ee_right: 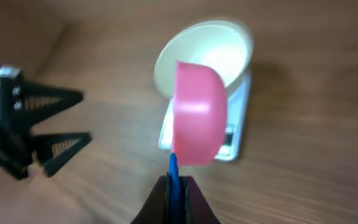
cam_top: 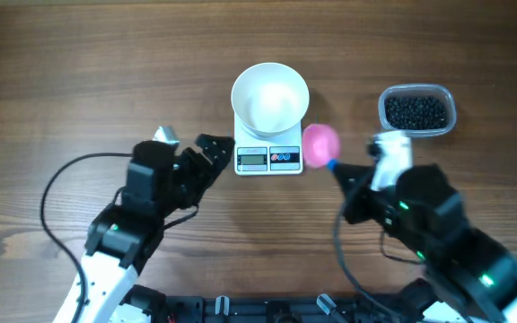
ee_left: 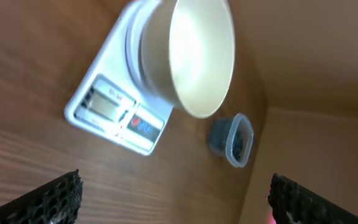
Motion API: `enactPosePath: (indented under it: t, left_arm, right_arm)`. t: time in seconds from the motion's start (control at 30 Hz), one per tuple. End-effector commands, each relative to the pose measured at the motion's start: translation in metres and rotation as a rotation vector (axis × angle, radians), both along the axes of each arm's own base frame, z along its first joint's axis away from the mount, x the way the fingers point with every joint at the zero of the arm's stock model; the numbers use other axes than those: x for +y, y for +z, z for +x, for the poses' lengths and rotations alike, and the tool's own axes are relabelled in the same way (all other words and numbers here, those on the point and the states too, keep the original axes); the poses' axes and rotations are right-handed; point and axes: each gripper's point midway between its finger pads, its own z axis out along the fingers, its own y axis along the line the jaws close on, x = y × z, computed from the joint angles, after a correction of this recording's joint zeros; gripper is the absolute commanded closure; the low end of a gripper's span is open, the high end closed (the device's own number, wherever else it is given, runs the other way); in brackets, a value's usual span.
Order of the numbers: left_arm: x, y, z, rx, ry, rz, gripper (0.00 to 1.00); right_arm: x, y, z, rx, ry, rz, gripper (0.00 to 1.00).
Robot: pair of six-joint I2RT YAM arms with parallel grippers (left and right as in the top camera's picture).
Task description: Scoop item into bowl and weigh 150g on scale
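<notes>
My left gripper [cam_top: 189,145] is spread wide beside the scale [cam_top: 267,160], whose print is unreadable; the bowl [cam_top: 270,97] sits on it. My right gripper [ee_right: 174,186] pinches a pink scoop [cam_top: 321,141]; black beads [cam_top: 414,110] lie in a tub [cam_top: 385,106].

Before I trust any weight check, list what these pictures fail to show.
- Scale reading: digits too small in overhead, blurred in left wrist.
- Scale display, right wrist: mostly behind the pink scoop.
- Scoop's inside, right wrist: its own wall blocks it.
- Depth of the grains in the tub, overhead: top layer hides it.
</notes>
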Motion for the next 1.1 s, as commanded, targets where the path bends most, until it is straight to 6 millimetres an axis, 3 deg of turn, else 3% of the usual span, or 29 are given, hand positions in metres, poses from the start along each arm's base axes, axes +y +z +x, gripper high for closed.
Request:
enactPosePath:
  t: [0.0,0.2,0.3,0.4,0.6,0.77,1.07]
  left_arm:
    - [0.017,0.011,0.007,-0.071,0.012,0.059,0.00]
    - [0.016,-0.004,-0.002,0.003,-0.009,0.073,0.00]
    - [0.001,0.019,0.006,-0.185,-0.162,0.119,0.00]
    - [-0.002,0.031,0.009,-0.253,-0.207,0.151,0.00]
    - [0.021,0.059,0.013,-0.290,-0.226,0.391,0.01]
    - [0.030,0.081,0.023,-0.322,-0.227,0.503,0.01]
    - [0.025,0.079,0.032,-0.320,-0.239,0.492,0.00]
  right_arm:
    - [-0.050,0.040,-0.001,-0.118,-0.230,-0.020,0.96]
    - [-0.078,0.028,-0.021,-0.041,-0.354,0.004,0.96]
    - [-0.084,0.014,-0.029,0.015,-0.365,-0.030,0.96]
    - [-0.087,0.009,-0.033,0.043,-0.378,-0.032,0.96]
    - [-0.103,0.016,-0.037,0.048,-0.477,-0.014,0.96]
    - [-0.124,0.034,-0.055,0.060,-0.538,-0.016,0.96]
    - [-0.144,0.042,-0.080,0.115,-0.597,-0.009,0.96]
